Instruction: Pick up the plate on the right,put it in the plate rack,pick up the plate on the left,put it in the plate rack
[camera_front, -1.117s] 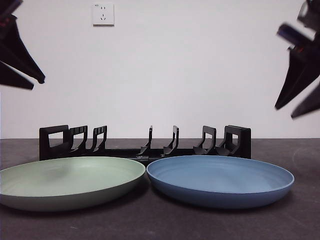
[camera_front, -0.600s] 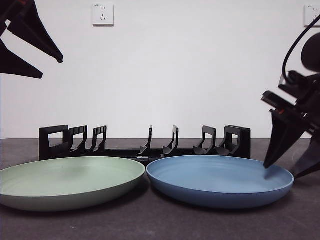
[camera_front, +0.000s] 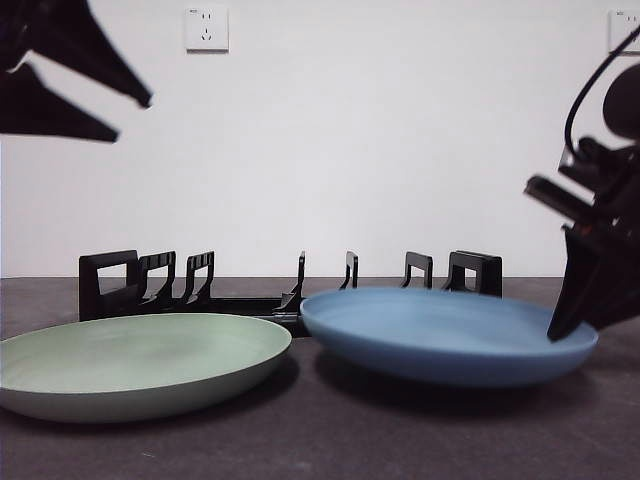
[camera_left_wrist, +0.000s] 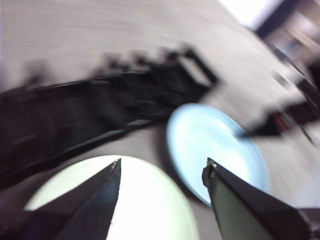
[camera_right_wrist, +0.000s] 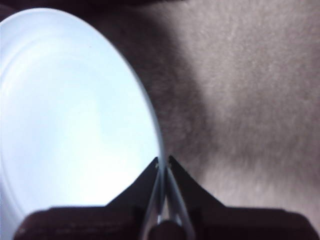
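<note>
The blue plate (camera_front: 440, 335) on the right hangs a little above the table, its right rim pinched in my right gripper (camera_front: 565, 335). In the right wrist view the right gripper (camera_right_wrist: 163, 160) is shut on the thin edge of the blue plate (camera_right_wrist: 70, 110). On the table at the left lies the green plate (camera_front: 140, 360). Behind both plates stands the black plate rack (camera_front: 120, 285). High at the upper left my left gripper (camera_front: 135, 118) is open and holds nothing. From its wrist, the left gripper (camera_left_wrist: 163, 162) hovers over the green plate (camera_left_wrist: 150, 200), the blue plate (camera_left_wrist: 210, 140) and the blurred rack (camera_left_wrist: 100, 110).
The dark table (camera_front: 320, 440) runs to a white wall. One wall socket (camera_front: 206, 28) sits at the upper left and another socket (camera_front: 622, 30) at the upper right corner.
My right gripper came down, shut on the blue plate's right rim and lifted the plate off the table. The left gripper drifted to the right, staying high.
</note>
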